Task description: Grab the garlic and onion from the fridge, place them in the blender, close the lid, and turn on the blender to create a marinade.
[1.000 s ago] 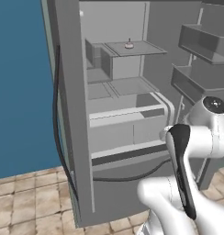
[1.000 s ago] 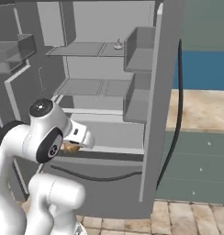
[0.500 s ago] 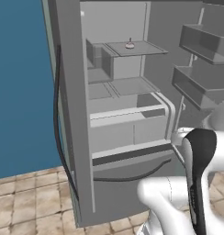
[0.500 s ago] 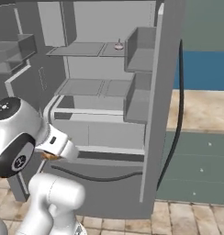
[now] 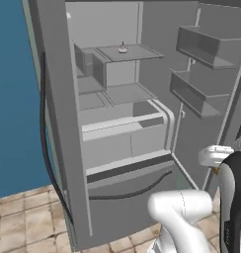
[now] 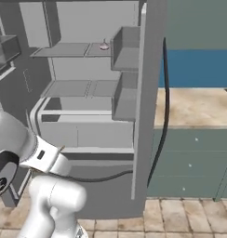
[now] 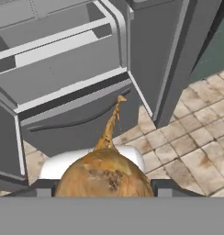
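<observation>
With the two dark fingertips (image 7: 45,187) clamped on the golden-brown papery onion (image 7: 104,176) outside the open grey fridge (image 5: 68,148), transport is in hand; next, carry it to the blender.

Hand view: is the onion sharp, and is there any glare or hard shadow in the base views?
Hand view: the onion is close and fairly crisp, its skin texture readable, cropped at the bottom. Left base view: soft, flat lighting on the fridge, no glare, faint shading under shelves. Right base view: slightly blurry, even light, no hard shadows.
</observation>
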### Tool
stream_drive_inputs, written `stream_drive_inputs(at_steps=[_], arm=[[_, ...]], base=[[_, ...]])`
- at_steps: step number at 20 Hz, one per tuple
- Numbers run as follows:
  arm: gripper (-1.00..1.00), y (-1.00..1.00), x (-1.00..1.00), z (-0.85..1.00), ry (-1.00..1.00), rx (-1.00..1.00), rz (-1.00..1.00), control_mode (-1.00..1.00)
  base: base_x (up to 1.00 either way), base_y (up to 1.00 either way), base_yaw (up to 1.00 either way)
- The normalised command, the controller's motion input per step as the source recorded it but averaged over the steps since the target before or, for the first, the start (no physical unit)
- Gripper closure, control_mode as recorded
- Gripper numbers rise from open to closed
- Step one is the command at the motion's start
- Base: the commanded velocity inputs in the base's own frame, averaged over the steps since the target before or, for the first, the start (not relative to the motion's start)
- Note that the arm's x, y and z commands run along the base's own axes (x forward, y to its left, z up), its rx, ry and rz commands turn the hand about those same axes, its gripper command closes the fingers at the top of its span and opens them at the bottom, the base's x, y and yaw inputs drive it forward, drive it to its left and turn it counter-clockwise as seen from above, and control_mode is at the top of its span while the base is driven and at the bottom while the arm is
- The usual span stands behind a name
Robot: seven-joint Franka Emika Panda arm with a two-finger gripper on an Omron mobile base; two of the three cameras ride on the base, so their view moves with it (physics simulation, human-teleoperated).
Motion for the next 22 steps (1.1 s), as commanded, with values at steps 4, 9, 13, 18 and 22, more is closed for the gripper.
stream_drive_inputs(at_steps=[4,9,13,18,22], arm=[[1.0,0.0,0.0,0.0,0.0,0.0,0.0,1.0],[1.0,0.0,0.0,0.0,0.0,0.0,0.0,1.0],[1.0,0.0,0.0,0.0,0.0,0.0,0.0,1.0],[1.0,0.0,0.0,0.0,0.0,0.0,0.0,1.0],[1.0,0.0,0.0,0.0,0.0,0.0,0.0,1.0]], base=[[-0.59,0.22,-0.75],[-0.55,0.26,-0.81],[0.2,0.69,-0.73],[-0.2,0.75,-0.61],[-0.89,0.58,-0.66]])
